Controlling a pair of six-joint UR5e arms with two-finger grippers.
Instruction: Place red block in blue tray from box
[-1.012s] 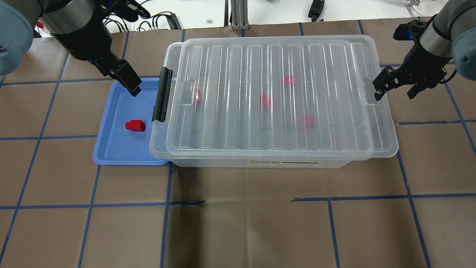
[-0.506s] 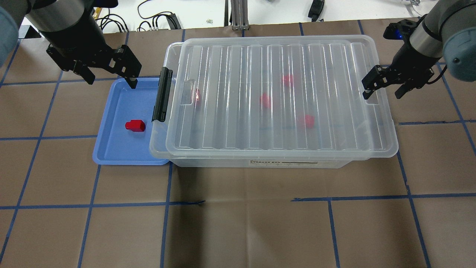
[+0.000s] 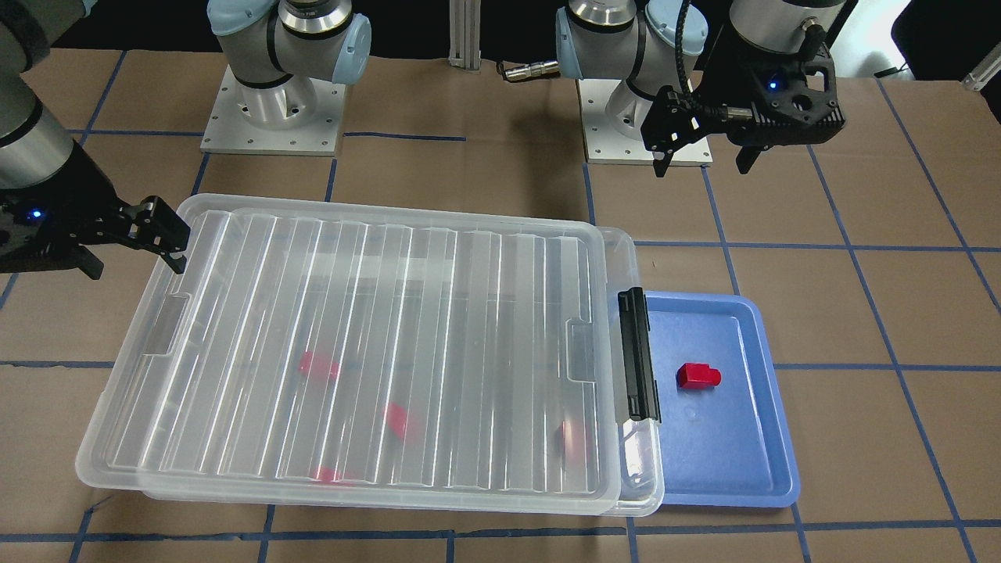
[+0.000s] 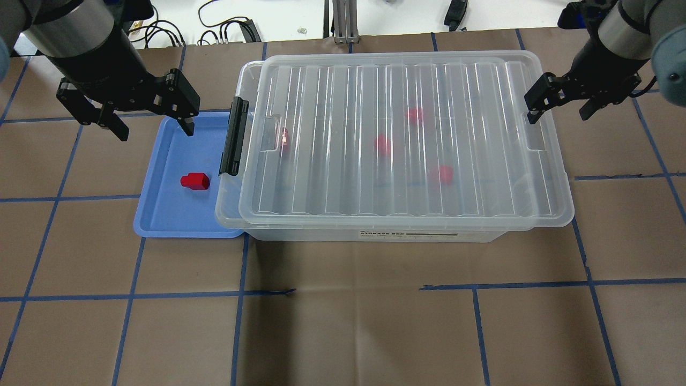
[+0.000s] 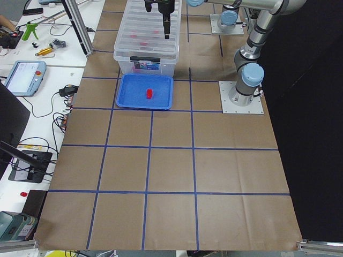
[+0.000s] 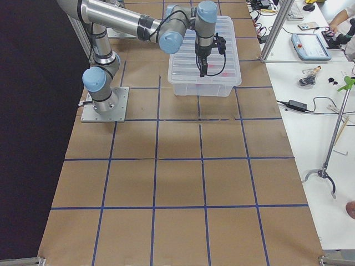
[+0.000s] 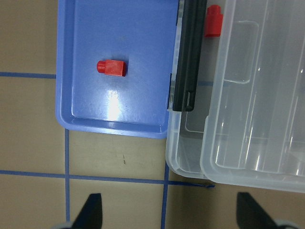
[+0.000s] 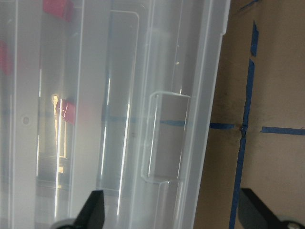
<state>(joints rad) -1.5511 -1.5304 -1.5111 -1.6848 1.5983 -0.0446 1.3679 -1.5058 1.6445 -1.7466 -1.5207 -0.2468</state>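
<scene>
1. One red block (image 4: 194, 181) lies on its side in the tray (image 4: 161, 217), about in the middle of the floor, with its stub pointing away from the box (image 4: 375, 231). Nothing touches it.
2. The tray sits on the table (image 4: 343, 327), just beside the left end of the box. The rim of the box hangs over the edge of the tray.
3. The lid (image 4: 396, 139) lies on the box. It is shifted a little toward the right end, so that a strip of the box rim shows at the latch (image 4: 234, 136) end.
4. The latch is black and stands at the left end of the box, next to the tray.
5. Four other blocks (image 4: 382, 145) show dimly through the lid, lying apart from each other. One of them is near the latch.
6. The left gripper (image 4: 154, 131) hangs raised near the tray. In its wrist view the fingers (image 7: 93, 212) are wide apart and nothing is between them.
7. The right gripper (image 4: 558, 115) hangs over the right end of the box, above the lid edge. Its fingers (image 8: 95, 212) are also spread wide and hold nothing.
</scene>
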